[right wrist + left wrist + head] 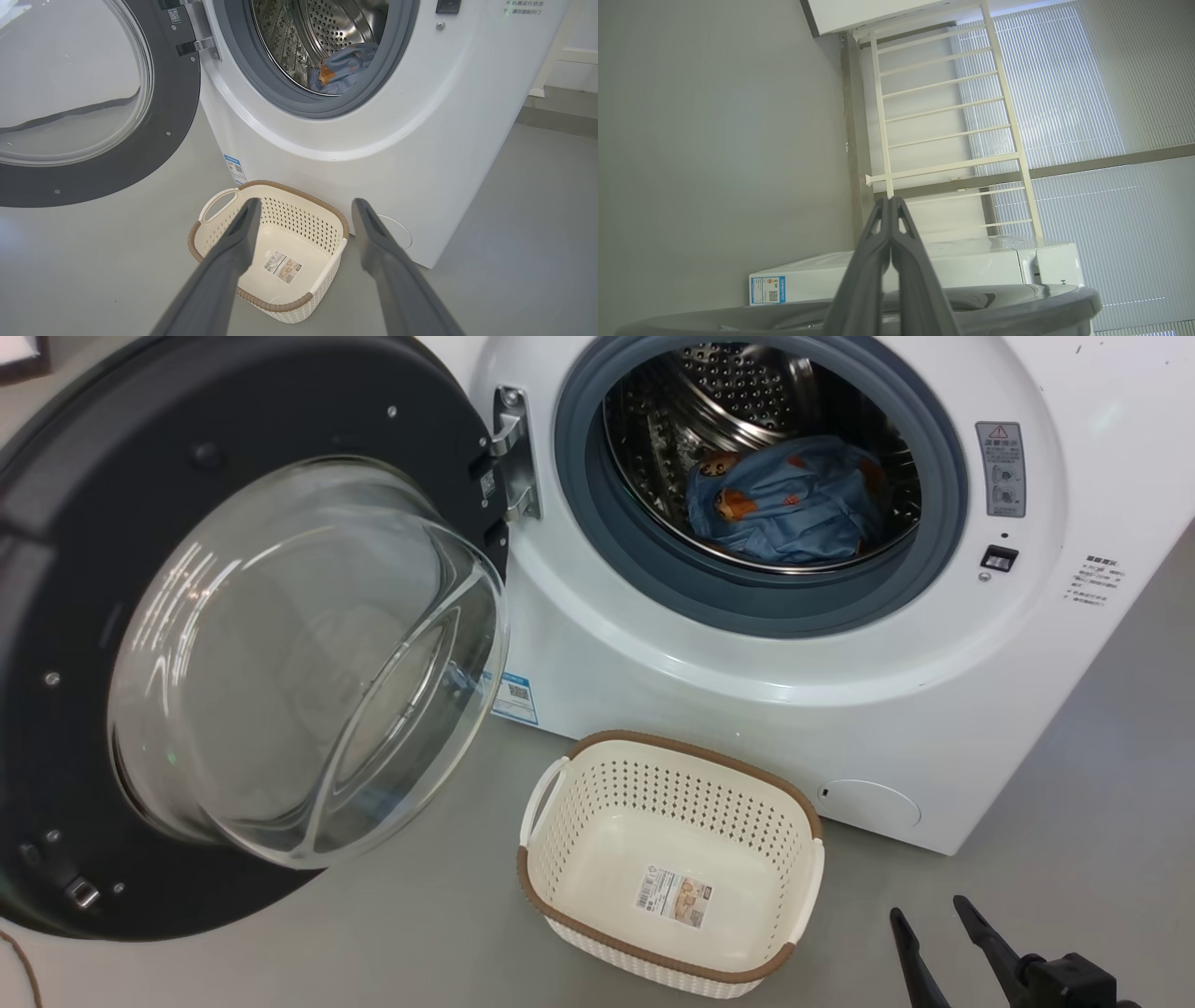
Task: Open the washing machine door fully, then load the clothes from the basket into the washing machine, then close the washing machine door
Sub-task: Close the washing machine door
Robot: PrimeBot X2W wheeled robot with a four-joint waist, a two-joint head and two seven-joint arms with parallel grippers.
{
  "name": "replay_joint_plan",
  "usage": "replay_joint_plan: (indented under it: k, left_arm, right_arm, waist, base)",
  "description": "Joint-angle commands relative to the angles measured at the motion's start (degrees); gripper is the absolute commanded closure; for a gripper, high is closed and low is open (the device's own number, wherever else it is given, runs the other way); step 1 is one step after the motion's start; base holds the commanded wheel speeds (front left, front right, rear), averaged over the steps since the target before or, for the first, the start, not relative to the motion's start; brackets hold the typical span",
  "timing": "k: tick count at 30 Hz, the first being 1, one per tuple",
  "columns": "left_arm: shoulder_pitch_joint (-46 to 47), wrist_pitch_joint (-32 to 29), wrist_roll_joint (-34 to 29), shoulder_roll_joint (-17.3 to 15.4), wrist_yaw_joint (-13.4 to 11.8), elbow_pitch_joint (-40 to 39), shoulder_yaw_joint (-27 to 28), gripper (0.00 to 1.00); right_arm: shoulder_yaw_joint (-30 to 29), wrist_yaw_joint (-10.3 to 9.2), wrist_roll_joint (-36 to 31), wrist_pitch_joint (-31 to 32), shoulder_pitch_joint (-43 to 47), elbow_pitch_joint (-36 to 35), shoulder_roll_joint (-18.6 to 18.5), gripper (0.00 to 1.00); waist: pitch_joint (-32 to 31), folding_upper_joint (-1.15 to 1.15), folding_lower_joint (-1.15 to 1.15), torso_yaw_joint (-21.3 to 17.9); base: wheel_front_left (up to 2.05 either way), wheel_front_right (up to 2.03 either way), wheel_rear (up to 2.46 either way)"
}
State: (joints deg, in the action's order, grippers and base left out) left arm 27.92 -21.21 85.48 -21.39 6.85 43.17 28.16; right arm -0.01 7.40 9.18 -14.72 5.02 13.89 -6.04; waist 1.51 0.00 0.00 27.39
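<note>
One job left: left gripper clenched empty, right gripper spread; clothes inside the drum are clear of the washing machine door.

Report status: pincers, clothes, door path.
Left pincer shut, empty; right pincer open, empty. Clothes in drum, basket empty. Washing machine door wide open; basket on floor near its swing.
</note>
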Motion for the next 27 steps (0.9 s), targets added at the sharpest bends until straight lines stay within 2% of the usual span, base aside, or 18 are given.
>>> replay_joint_plan:
  k: [1,5,14,27]
  left_arm:
    - [2.0,-1.54,0.65,-3.18,0.63,-1.16,0.7,1.0]
    - [1.65,-5.77,1.5,-3.13,0.63,-1.68,-0.84,1.0]
    - [0.31,-7.37,1.87,-3.6,0.63,-1.49,-1.32,1.0]
    - [-2.92,-18.26,5.6,-1.45,0.63,-3.75,-3.16,1.0]
  right_arm:
    - [1.89,0.09,-0.6,-0.28,0.33,-1.43,-1.13,0.0]
    - [2.02,0.09,-0.58,-0.28,0.52,-1.28,-1.33,0.0]
    - [2.16,0.09,-0.46,-0.28,0.9,-1.23,-1.48,0.0]
    - [2.57,0.09,-0.15,-0.28,1.82,-1.19,-1.44,0.0]
  waist:
    - [-0.12,0.0,0.0,-0.32]
    - [-0.45,0.0,0.0,-0.73]
    - [-1.15,0.0,0.0,-0.86]
    - [-2.82,0.0,0.0,-0.4]
  base:
    - [0.0,0.0,0.0]
    - [0.0,0.0,0.0]
    - [0.0,0.0,0.0]
    - [0.0,0.0,0.0]
